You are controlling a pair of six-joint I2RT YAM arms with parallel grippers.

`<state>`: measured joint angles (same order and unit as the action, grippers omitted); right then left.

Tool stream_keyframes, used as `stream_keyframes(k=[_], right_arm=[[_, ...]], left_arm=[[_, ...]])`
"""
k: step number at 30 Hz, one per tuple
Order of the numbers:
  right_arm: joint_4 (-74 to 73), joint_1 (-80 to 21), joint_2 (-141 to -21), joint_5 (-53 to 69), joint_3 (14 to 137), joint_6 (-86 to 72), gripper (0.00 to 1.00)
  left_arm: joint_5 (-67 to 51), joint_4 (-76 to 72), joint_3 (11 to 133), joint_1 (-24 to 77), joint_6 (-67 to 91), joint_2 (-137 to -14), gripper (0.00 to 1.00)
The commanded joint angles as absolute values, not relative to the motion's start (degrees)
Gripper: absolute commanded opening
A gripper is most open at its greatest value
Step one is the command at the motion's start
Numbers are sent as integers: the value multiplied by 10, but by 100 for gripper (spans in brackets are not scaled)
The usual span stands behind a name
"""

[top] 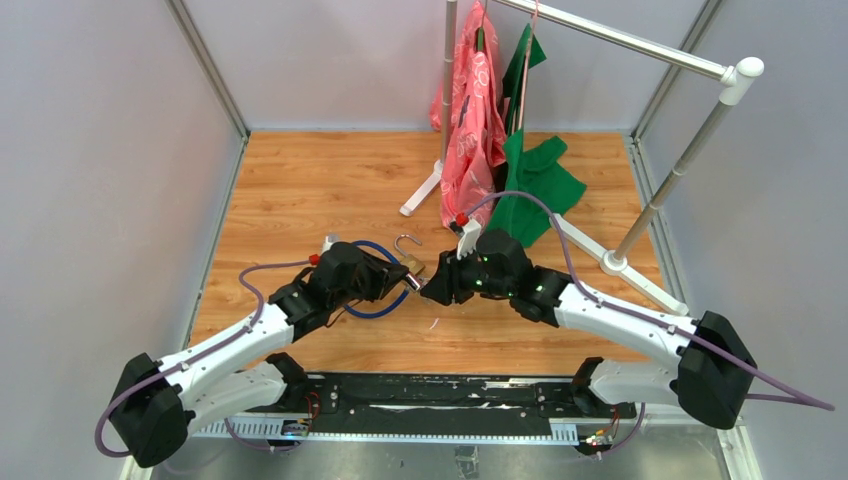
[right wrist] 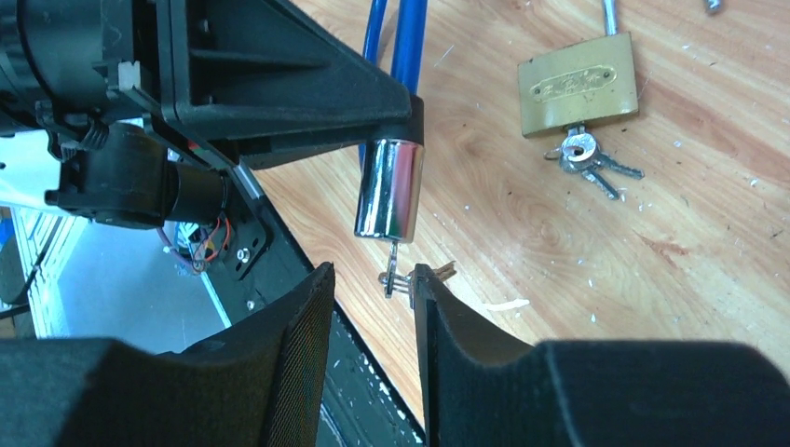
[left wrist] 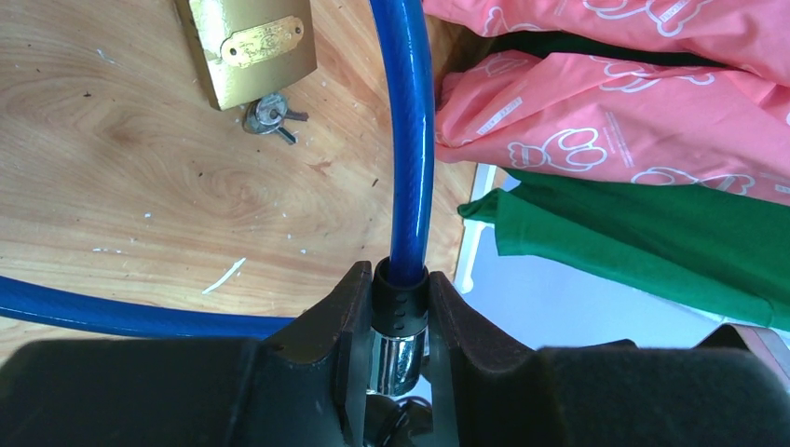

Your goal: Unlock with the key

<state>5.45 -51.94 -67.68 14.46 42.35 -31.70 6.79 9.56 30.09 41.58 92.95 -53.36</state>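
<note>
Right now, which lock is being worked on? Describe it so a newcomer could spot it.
On the wooden tabletop, just in front of the metal clothes rack, find the left claw. It clamps a shiny chrome lock cylinder ending a blue cable. Unlike the flat brass padlock nearby, it is round, silver and gripped rather than lying loose.

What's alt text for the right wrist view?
The left gripper holds the chrome lock cylinder of a blue cable; a key in its end sits between the fingers of the open right gripper. A brass padlock with keys lies on the wooden table.
</note>
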Motion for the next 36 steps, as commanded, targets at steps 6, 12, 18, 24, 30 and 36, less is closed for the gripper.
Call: stream_keyframes(k=[6, 12, 18, 24, 30, 36], right_arm=[[21, -514, -679, 187, 424, -297, 35], [31, -514, -712, 188, 442, -300, 28], [30, -515, -727, 188, 450, -297, 23], [28, -514, -727, 167, 451, -303, 17], [12, -514, -738, 162, 463, -303, 0], [29, -514, -735, 168, 450, -331, 0]], left_arm=[[68, 77, 310, 419, 922, -546, 0], [68, 80, 310, 419, 919, -545, 0], [69, 80, 307, 419, 920, -541, 0], [69, 80, 305, 419, 919, -542, 0], [68, 79, 305, 419, 918, -540, 0], [64, 73, 299, 419, 918, -534, 0]])
